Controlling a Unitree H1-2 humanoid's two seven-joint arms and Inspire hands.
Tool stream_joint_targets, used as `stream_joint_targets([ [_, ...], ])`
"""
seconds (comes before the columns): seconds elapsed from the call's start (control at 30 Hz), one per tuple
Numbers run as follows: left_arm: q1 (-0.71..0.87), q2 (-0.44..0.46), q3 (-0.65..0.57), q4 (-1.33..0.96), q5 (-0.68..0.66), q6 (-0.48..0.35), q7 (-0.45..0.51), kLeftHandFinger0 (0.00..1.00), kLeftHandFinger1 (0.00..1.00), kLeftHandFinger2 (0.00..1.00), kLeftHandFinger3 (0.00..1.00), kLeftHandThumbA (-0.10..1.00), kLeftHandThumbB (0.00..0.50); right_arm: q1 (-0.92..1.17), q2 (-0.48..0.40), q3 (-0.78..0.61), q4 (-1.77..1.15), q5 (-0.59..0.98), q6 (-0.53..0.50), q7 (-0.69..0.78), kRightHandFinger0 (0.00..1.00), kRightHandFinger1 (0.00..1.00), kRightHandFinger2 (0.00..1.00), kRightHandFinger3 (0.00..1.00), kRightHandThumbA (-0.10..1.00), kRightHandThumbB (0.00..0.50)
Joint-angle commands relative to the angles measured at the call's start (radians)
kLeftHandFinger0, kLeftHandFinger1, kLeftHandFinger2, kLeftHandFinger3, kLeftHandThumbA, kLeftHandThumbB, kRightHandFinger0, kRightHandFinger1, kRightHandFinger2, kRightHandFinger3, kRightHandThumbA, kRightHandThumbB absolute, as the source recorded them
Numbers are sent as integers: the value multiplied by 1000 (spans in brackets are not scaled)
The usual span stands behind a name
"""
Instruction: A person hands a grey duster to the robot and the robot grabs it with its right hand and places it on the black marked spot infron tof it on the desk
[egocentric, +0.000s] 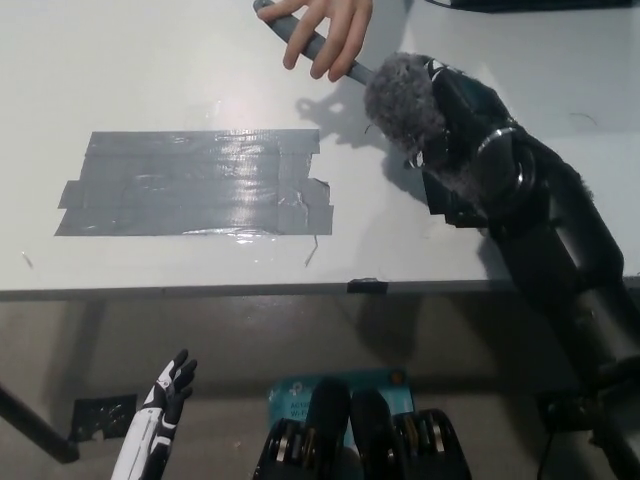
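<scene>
Black right hand (465, 110) lies on top of the grey duster (405, 100), over the fluffy head, with the black forearm running down to the lower right of the picture. It covers most of the head, so only the upper left part of the grey fluff shows. I cannot tell if its fingers are closed around the duster or only rest on it, because the hand hides them.

The duster is at the upper right of the white surface (150, 70), tilted, with its grey handle (305, 40) pointing to the upper left. A person's hand (330, 25) holds this handle at the top edge of the picture, fingers wrapped over it.

To the left of the duster, well apart from it, the dark marked spot (195, 183) made of shiny tape strips lies flat on the surface.

White left hand (165, 395) hangs low at the lower left, below the surface edge, with fingers apart and holding nothing.
</scene>
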Motion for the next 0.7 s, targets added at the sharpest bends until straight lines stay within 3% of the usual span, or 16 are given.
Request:
stream_joint_targets([
  [0.0,0,15,-9,-33,23,-39,-6,1000,1000,1000,1000,1000,202,-111,18,2,121,54,41,3,1000,1000,1000,1000,935,500],
  [0.17,3,15,-14,-39,28,-35,-9,1000,1000,1000,1000,1000,196,-131,21,14,205,73,41,-3,1000,1000,1000,1000,877,500],
  [0.2,0,16,-17,-42,31,-31,-12,1000,1000,1000,1000,997,207,-138,28,45,247,11,73,-102,1000,1000,1000,1000,570,466],
  [0.27,0,16,-19,-44,33,-27,-13,1000,1000,1000,1000,996,207,-138,29,51,258,7,74,-151,1000,1000,1000,1000,522,489],
  [0.3,4,19,-21,-50,35,-27,-15,1000,1000,1000,1000,990,206,-118,32,63,267,-39,24,-351,431,399,502,985,-37,380],
  [0.33,3,22,-22,-53,35,-25,-18,1000,1000,1000,1000,990,207,-107,26,72,267,-61,-17,-456,26,23,174,595,-97,285],
  [0.37,1,23,-22,-54,35,-24,-19,1000,1000,1000,1000,988,202,-106,22,77,265,-65,-25,-471,1,1,145,462,-100,264],
  [0.4,-2,24,-22,-53,35,-22,-20,1000,1000,1000,1000,987,202,-107,17,83,262,-69,-31,-478,0,0,153,428,-100,256],
  [0.43,-4,27,-22,-54,36,-21,-22,1000,1000,1000,1000,986,202,-98,6,88,235,-79,-56,-507,0,33,326,319,-100,231],
  [0.47,-6,28,-23,-51,35,-25,-23,1000,1000,1000,1000,981,205,-92,-6,96,210,-91,-82,-538,0,150,576,327,-100,197],
  [0.5,-9,29,-23,-49,39,-23,-23,1000,1000,1000,1000,984,211,-91,-21,106,184,-103,-105,-554,0,260,736,329,-100,194],
  [0.53,-12,29,-24,-46,44,-24,-22,1000,1000,1000,1000,992,215,-95,-38,119,155,-120,-118,-559,66,456,960,458,-100,162],
  [0.57,-11,28,-24,-48,45,-19,-21,1000,1000,1000,1000,988,217,-98,-53,126,120,-131,-126,-558,171,557,1000,608,-100,150],
  [0.6,-13,28,-25,-46,45,-20,-22,1000,1000,1000,1000,983,214,-97,-69,125,67,-139,-139,-565,124,509,951,572,-100,158],
  [0.67,-16,30,-24,-45,44,-20,-23,1000,1000,1000,1000,982,215,-102,-79,128,40,-142,-141,-563,74,500,965,550,-100,160],
])
